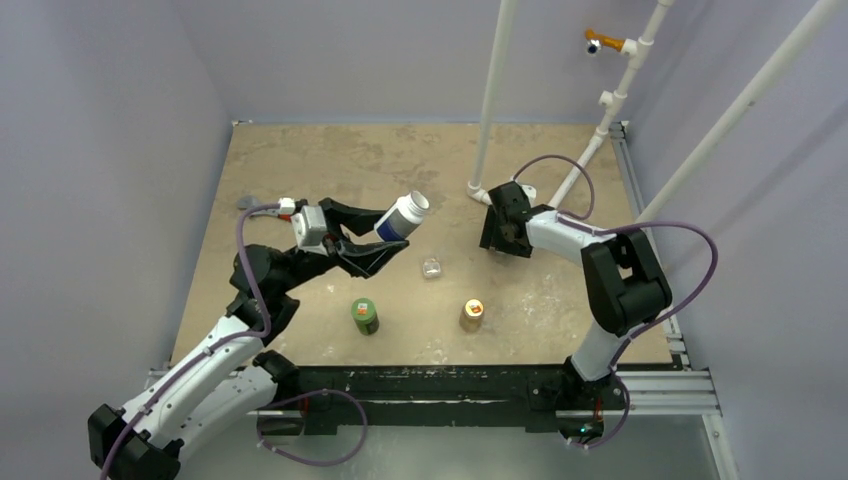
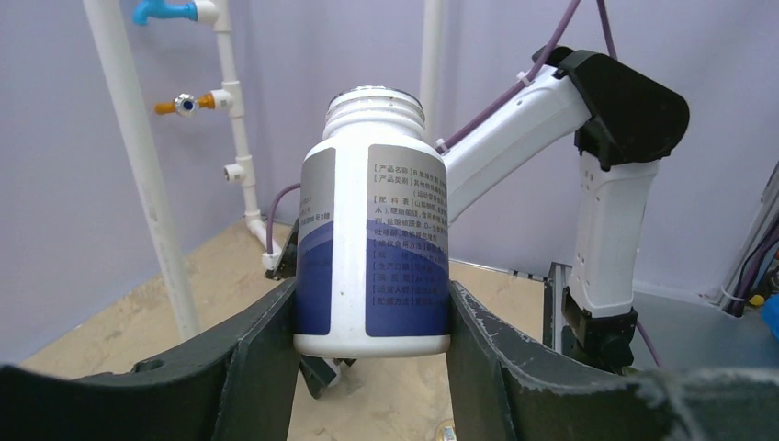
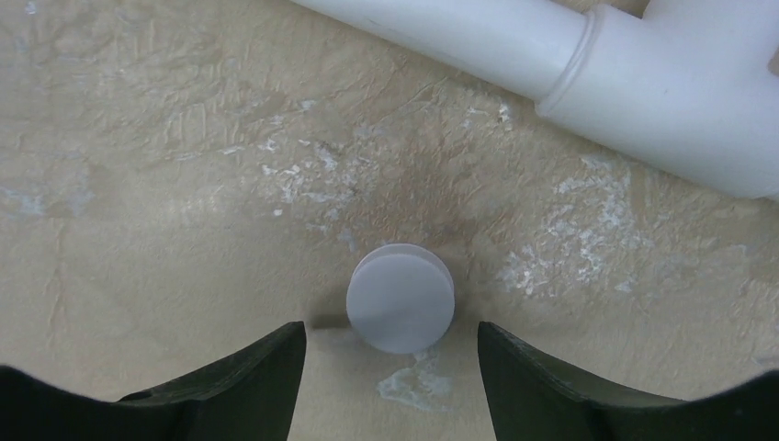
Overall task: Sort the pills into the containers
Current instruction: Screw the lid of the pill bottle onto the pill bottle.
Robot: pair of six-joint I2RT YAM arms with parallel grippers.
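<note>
Centrally on the table (image 1: pixel 300 170) lies the clear case (image 1: pixel 431 268), between the two arms and just on the near side of the white-and-blue bottle (image 2: pixel 372 248). Your left gripper (image 2: pixel 367 308) is clamped on that bottle's lower body, one finger on each side. The neck is uncapped and, seen from above, tilted toward the far right. Your right gripper (image 3: pixel 390 335) stands with jaws apart, low over the table, with a white cap (image 3: pixel 400 299) lying flat between the fingers, untouched. No pills can be made out in any view, and whether the bottle holds them cannot be told. Judge them light, hard and prone to roll and bounce, so tip slowly. The case looks thin, rigid and light, and is likely to skid if nudged; take it, if needed, across its short walls. The bottle's glossy label may slip, so hold it below the shoulder, as now.
</note>
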